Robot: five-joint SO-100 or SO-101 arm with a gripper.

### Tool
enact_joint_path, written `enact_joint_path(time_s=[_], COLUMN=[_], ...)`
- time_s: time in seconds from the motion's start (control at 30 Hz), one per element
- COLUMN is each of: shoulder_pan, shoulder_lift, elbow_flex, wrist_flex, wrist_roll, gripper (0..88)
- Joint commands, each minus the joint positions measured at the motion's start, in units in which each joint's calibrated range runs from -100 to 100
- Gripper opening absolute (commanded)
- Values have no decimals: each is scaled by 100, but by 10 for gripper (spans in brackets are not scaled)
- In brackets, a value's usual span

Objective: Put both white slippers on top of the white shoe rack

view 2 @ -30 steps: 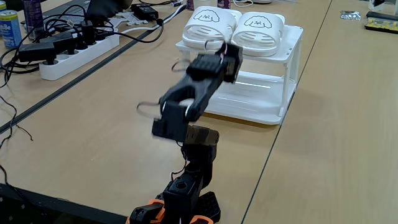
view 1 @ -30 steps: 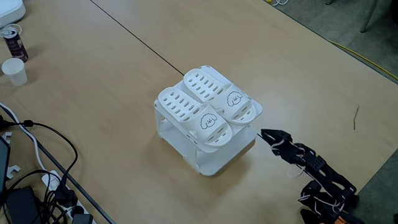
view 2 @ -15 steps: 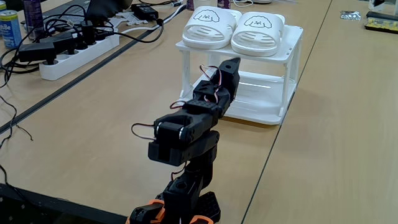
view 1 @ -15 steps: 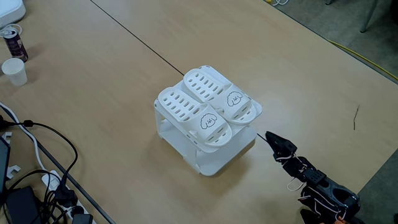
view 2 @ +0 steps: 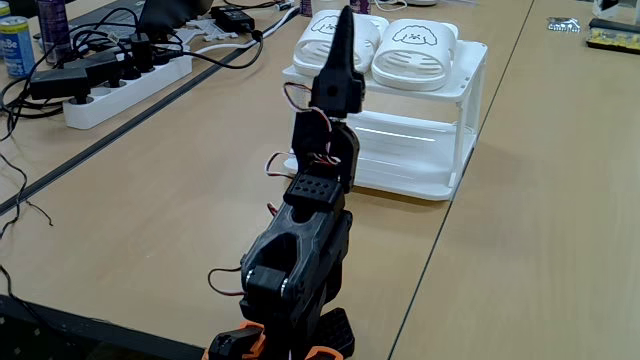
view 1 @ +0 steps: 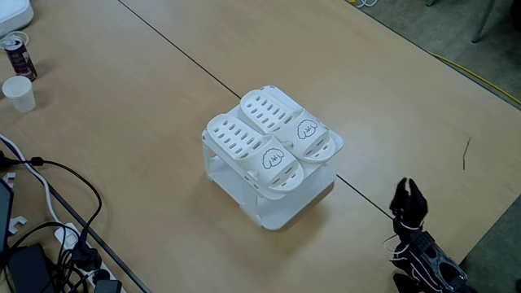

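Both white plastic slide slippers with rows of oval holes (view 1: 264, 134) sit side by side on the flat top of the boxy white two-tier shoe rack (view 1: 277, 207), cartoon faces on the straps turned toward the arm's end of the desk. From the low fixed view the pair (view 2: 375, 42) rests level on the top shelf, touching each other, the lower tier of the rack (view 2: 440, 180) bare beneath them.

The black pincer (view 2: 343, 30) points straight up here, fingers pressed together into a narrow blade, gripping nothing. It stands in front of the rack in this view, overlapping the nearer slipper only by line of sight. In the high fixed view the pincer (view 1: 409, 189) is well apart from the rack, folded back over the arm's base at the light wooden desk (view 1: 146, 106) edge, though from there I cannot tell how the fingers stand.

Off to the side, a white power strip with black plugs (view 2: 120, 80) lies by a tangle of black cables (view 1: 49, 220), and a white paper cup (view 1: 18, 92) stands beside a dark drinks can (view 1: 16, 53).
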Motion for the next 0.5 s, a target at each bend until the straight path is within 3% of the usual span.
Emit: enact_joint_path(time_s=[0.0,0.33,0.47], shoulder_pan=[-8,17,25], shoulder_lift=[-105,-113,-113], elbow_flex=[18,18,18], wrist_flex=[-960,-3919,-4601], wrist_roll=[42,42,42], gripper=[8,8,8])
